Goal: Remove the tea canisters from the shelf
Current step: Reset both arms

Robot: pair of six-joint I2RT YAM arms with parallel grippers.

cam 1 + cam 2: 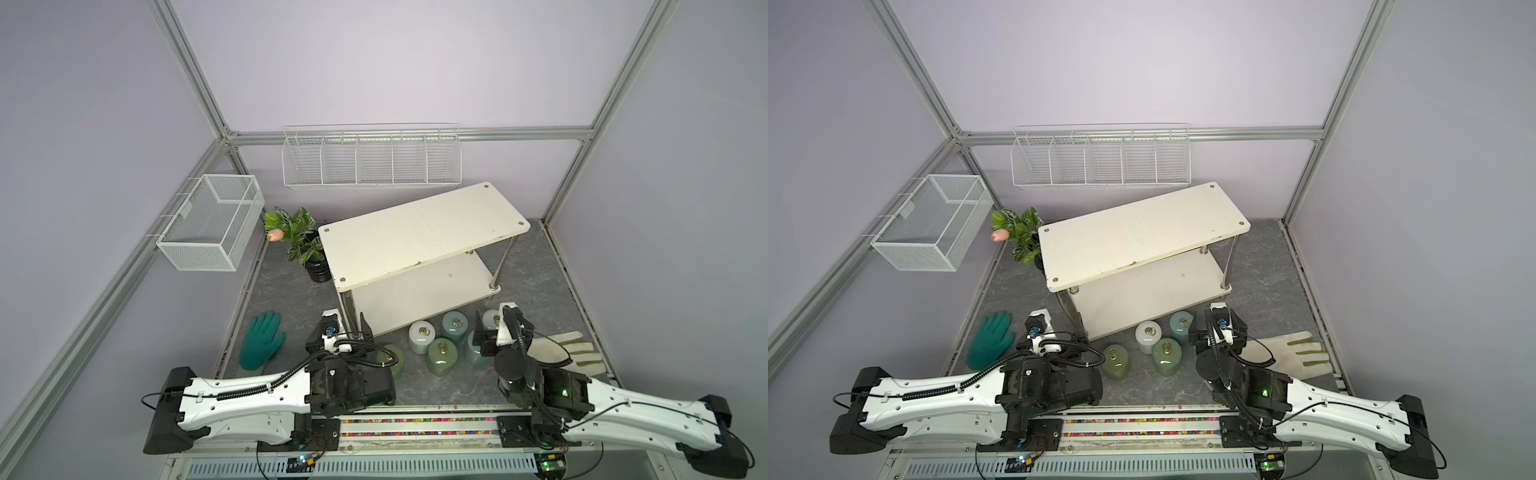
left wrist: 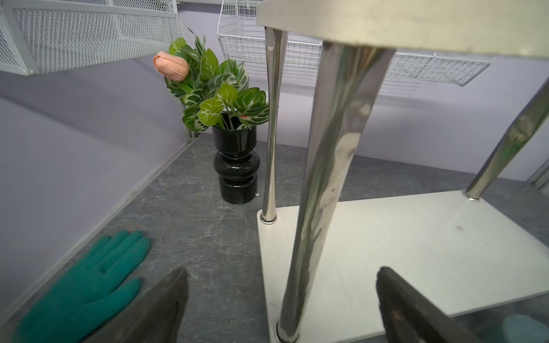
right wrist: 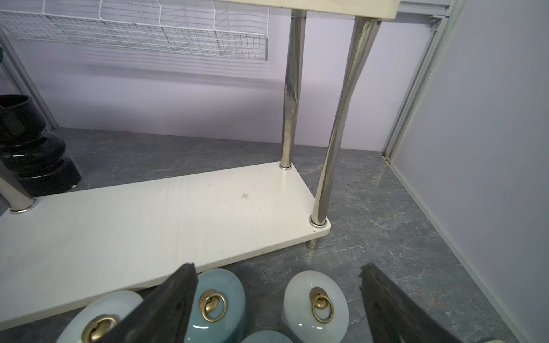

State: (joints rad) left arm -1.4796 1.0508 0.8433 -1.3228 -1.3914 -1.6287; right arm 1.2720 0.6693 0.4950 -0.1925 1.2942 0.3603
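- The left hand (image 2: 282, 273), in the lower middle of the left wrist view, has its jaws spread wide and holds nothing. The shelf's front chrome leg (image 2: 320, 178) rises in the gap. I cannot tell whether it stands between the fingers or just ahead of them.
- The right hand (image 3: 279, 267), at the bottom of the right wrist view, is also parted and empty. It is poised over a white canister (image 3: 315, 303), which appears to touch neither finger.
- Toward the lower left of that view, a pale blue canister (image 3: 217, 300) stands on the bench (image 3: 386, 208), just in front of the lower board.
- In a top view, all 6 tea canisters (image 1: 441, 356) are grouped on the bench in the lower middle of the frame, between the 2 hands. The shelf (image 1: 415, 232) has both of its 2 tiers bare.
- Step in hand, as I judge it: the unloading looks finished, and the right hand is already clear above the jars.
- The next move calls for drawing the right hand back above the jars. The left hand should back away without hooking the leg.
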